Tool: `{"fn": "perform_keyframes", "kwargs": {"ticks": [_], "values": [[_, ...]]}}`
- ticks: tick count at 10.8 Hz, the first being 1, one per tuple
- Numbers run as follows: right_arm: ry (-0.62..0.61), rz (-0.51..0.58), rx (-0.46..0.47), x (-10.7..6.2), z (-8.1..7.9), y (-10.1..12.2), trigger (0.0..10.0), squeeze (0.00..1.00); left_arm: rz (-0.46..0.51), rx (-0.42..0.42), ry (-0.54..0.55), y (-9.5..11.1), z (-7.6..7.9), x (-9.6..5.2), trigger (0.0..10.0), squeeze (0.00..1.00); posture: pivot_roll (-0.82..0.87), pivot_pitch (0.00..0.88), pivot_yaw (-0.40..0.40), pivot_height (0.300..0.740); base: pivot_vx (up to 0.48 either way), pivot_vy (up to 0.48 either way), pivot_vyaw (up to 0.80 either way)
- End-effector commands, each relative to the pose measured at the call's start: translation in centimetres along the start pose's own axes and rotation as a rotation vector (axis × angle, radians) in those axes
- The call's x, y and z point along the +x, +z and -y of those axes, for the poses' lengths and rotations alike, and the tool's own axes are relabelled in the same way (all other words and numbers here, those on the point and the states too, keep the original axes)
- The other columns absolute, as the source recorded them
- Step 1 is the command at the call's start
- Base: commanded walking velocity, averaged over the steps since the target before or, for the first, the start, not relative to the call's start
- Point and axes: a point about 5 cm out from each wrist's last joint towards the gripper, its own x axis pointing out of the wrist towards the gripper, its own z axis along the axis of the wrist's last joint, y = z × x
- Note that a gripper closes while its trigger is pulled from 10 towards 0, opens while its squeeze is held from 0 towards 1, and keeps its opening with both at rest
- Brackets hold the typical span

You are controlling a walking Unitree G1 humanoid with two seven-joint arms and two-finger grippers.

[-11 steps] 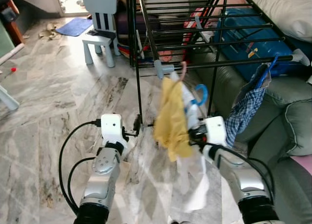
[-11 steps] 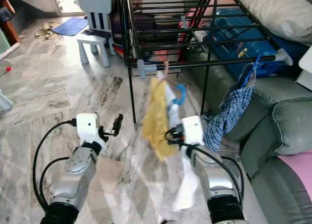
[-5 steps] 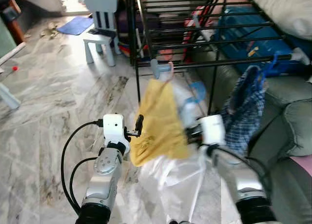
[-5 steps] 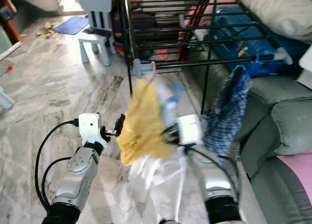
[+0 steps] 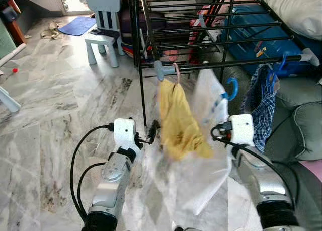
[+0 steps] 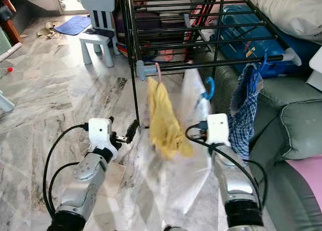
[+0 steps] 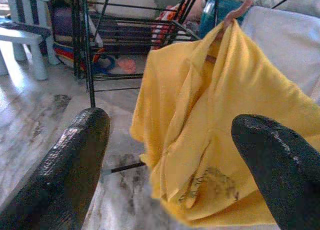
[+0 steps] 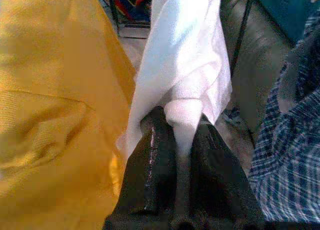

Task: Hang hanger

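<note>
A yellow garment [image 5: 178,118] hangs from a pink hanger hook [image 5: 176,73] at the left end of the black drying rack's front bar [image 5: 211,67]. My right gripper [image 8: 177,122] is shut on a white garment [image 5: 201,165] that carries a blue hanger hook [image 5: 232,88], just below that bar and right of the yellow garment. My left gripper [image 7: 170,135] is open, level with the yellow garment [image 7: 220,130] and just left of it, touching nothing. A blue plaid garment [image 5: 264,107] hangs on a blue hanger at the bar's right end.
A grey-green sofa [image 5: 302,130] stands to the right, with a blue case [image 5: 251,37] and a white pillow [image 5: 297,9] behind the rack. A small white chair [image 5: 103,19] and a blue mat [image 5: 75,25] sit far left on the marble floor [image 5: 50,115].
My right gripper has moved right and up with the white garment, away from the yellow one. The yellow garment swung left, then back right, and is still swinging from the bar. My left arm shifted slightly right.
</note>
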Motion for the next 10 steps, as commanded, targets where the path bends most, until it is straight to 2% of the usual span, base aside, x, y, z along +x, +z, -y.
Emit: {"fn": "perform_keyframes", "kwargs": {"ticks": [1,5,10], "values": [[-0.034,0.047,-0.022,0.1,0.7,1.2,10.0,0.00,0.013,-0.008,-0.007,0.3,-0.1,-0.1,10.0,0.00,-0.11,0.111,-0.020,0.740,0.000,0.000,0.00],[-0.068,0.023,-0.024,0.6,2.8,1.7,10.0,0.00,0.012,-0.009,-0.032,0.3,0.1,-0.1,10.0,0.00,-0.11,0.115,-0.014,0.740,0.346,0.000,0.00],[-0.028,0.048,-0.053,2.2,3.2,4.6,10.0,0.00,0.001,-0.008,-0.031,0.3,0.1,-0.2,10.0,0.00,-0.10,0.118,-0.012,0.740,0.377,0.000,0.00]]}}
